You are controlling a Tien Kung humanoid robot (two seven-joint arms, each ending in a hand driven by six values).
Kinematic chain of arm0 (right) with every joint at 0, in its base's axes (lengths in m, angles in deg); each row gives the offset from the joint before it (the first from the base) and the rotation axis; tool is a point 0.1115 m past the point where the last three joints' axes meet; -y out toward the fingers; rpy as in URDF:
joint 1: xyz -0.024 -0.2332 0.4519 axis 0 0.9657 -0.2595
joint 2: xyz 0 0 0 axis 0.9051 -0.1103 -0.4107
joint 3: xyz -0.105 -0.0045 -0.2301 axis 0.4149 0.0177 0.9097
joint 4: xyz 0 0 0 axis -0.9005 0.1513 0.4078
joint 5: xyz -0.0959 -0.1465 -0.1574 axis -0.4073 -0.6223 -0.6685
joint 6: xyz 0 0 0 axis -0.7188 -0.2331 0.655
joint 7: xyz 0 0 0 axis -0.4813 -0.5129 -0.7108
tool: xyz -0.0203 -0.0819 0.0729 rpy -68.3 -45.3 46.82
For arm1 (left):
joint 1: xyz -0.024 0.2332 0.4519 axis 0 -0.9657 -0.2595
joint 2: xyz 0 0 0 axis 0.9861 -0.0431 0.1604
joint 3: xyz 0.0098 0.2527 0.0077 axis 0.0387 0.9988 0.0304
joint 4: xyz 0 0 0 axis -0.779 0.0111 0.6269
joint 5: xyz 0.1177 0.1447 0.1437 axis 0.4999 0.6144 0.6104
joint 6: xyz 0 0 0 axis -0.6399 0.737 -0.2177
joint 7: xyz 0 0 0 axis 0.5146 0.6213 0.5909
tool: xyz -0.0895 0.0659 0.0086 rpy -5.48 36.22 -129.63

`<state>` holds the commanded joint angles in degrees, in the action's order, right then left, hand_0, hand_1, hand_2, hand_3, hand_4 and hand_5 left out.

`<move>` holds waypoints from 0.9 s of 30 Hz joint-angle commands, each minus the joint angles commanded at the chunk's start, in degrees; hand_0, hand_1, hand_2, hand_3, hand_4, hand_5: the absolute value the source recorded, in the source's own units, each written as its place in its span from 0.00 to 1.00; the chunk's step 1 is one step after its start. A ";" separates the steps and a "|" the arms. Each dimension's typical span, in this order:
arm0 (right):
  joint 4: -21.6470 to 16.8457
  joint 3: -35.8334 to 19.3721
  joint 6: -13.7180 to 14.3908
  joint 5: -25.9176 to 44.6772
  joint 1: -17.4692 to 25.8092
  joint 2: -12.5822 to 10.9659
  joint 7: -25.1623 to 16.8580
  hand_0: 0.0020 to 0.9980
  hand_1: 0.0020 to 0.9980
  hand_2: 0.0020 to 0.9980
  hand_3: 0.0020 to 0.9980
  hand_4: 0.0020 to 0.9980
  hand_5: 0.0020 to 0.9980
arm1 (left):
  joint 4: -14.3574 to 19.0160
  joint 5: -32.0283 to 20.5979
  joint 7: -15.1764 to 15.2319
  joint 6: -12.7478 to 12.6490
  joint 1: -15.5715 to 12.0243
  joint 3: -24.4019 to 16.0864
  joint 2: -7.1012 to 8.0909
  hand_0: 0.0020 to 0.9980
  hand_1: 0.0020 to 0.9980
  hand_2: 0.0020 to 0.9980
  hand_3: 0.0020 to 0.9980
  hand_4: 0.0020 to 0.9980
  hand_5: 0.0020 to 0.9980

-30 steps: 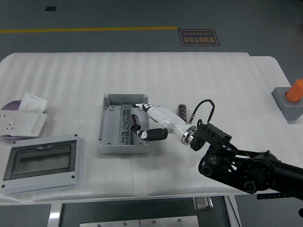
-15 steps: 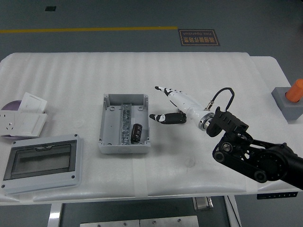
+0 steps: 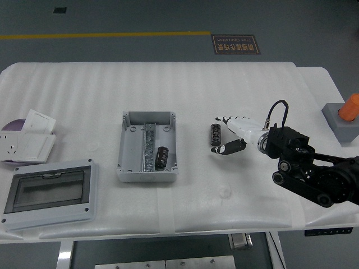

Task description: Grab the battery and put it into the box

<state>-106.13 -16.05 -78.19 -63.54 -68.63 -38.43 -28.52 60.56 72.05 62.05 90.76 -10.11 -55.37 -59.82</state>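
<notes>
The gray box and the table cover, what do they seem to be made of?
The gray box looks like matte moulded plastic: even pale gray walls, no metallic shine, though cast metal is possible. The table cover seems to be white foam sheet, ribbed and slightly dimpled.

The desk (image 3: 84,89) is white with a faint ribbed texture. The box (image 3: 146,145) is pale grey, with a dark strip along its middle and a black battery (image 3: 162,157) inside. Right of the box lies a second black battery (image 3: 215,134). The hand (image 3: 231,136) is white with black fingertips, on a black arm (image 3: 314,174). Far right of the box, an orange object (image 3: 350,106) sits on a grey block (image 3: 339,124).
</notes>
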 joint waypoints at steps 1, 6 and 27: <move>0.41 0.28 0.14 0.17 -0.27 0.11 -0.10 1.00 0.99 1.00 1.00 0.89 0.56 | 0.00 0.01 0.00 -0.01 0.00 0.00 0.02 0.62 0.65 0.51 0.55 0.58 0.38; 2.52 1.69 1.58 1.46 -1.47 0.72 -0.85 1.00 0.97 1.00 1.00 0.89 0.56 | 0.01 0.01 -0.02 0.01 0.01 0.17 0.11 0.62 0.65 0.51 0.55 0.56 0.38; 4.86 5.77 4.08 1.56 -2.64 2.33 -2.42 0.81 0.65 0.67 0.92 0.68 0.37 | 0.08 0.66 0.05 0.04 0.35 -0.38 0.28 0.62 0.65 0.51 0.55 0.54 0.37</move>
<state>-101.27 -10.28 -74.11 -61.98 -71.27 -36.10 -30.94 60.64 72.71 62.11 90.80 -9.77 -55.75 -59.54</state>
